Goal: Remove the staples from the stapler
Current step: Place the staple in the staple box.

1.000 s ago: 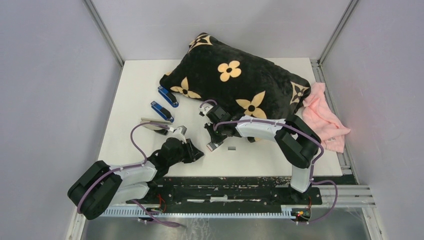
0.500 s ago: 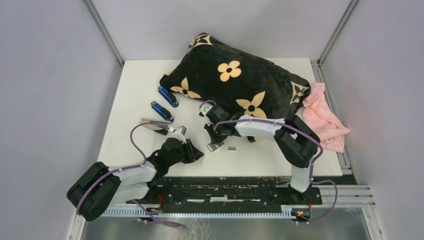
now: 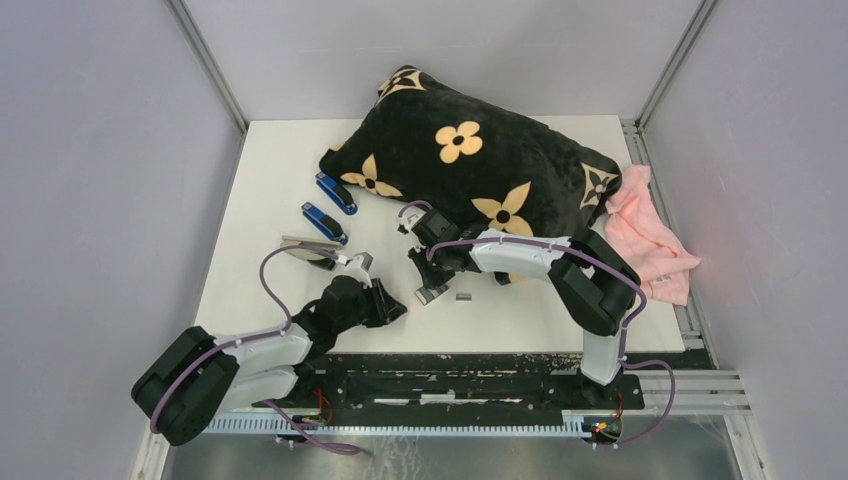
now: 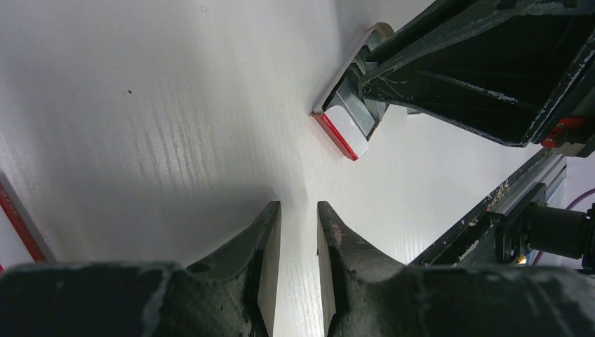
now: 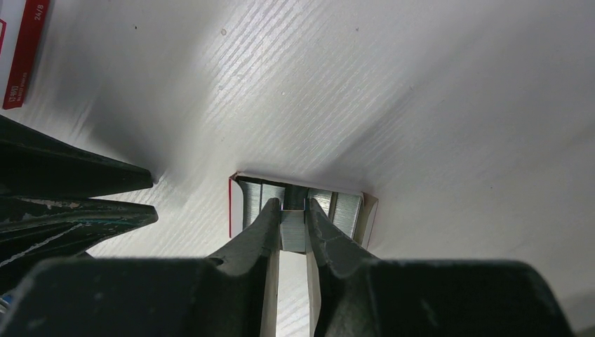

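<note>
Barely anything moves over the last second. The right pincer (image 5: 293, 210) stays clenched on a small block of staples (image 5: 293, 235), held over the open red-and-white box (image 4: 344, 126), with more grey blocks lying in the box on either side of the fingers. No lift or release shows between pictures. The left pincer (image 4: 298, 217) is nearly closed on nothing, a slim gap between its jaws, tips low over bare table just beside the box. Only the left arm's elbow has slid slightly toward the near-left corner.

Judgement: the block is either being seated in the box or drawn out of it, and the frames do not say which. If it is being seated, the unloading is far along, with the release and one loose strip (image 3: 463, 297), just right of the box, still to do.

The stapler (image 3: 320, 256) lies on the table left of the left pincer, apart from both. Whether its channel is empty is too small to tell.

Surface: white table (image 3: 560, 310), faintly grained, matte. Two blue staplers (image 3: 336, 193) lie beyond the stapler, at the edge of a black flowered pillow (image 3: 470, 160) that fills the far half. A pink cloth (image 3: 650, 235) hangs off the right edge.

Room: plain grey walls on three sides, with a black rail (image 3: 480, 365) carrying the arm bases at the near edge.
</note>
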Motion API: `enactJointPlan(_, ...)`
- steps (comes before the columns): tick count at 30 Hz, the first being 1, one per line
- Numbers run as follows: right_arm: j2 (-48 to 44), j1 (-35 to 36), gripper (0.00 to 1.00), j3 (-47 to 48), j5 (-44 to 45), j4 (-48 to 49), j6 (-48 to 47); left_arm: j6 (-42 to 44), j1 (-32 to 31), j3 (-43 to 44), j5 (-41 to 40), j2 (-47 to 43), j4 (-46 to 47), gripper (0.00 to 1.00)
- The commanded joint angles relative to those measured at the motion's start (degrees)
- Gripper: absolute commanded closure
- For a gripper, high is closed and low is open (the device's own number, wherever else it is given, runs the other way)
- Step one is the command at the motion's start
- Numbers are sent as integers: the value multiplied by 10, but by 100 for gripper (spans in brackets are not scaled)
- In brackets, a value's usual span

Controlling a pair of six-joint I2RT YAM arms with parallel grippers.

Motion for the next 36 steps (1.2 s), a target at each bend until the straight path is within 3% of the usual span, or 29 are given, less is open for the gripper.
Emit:
enactJointPlan(1,-9,-2,79,26,-2,-6,-6,-11,-4,8,-9,-10,8,67)
enactJointPlan(13,-4,-2,75,31,-13,-18,-15,-10,-4,9,-13,-26,-7,67)
enactJointPlan(16,-4,-2,69,31,-13,-19,-16,-9,-4,9,-13,-31,-11,67)
enactJointPlan(27,-23,-8,69,38,-39,-29,-31,4,-4,12,-12,-69,-32,66)
enactJointPlan(32,-59,-44,69,46,-192,-48,-103,27,-4,-1,15,-126,-10,64)
enactJointPlan(36,-95,-86,69,50,-322,-78,-163,35,-4,-20,43,-172,51,48)
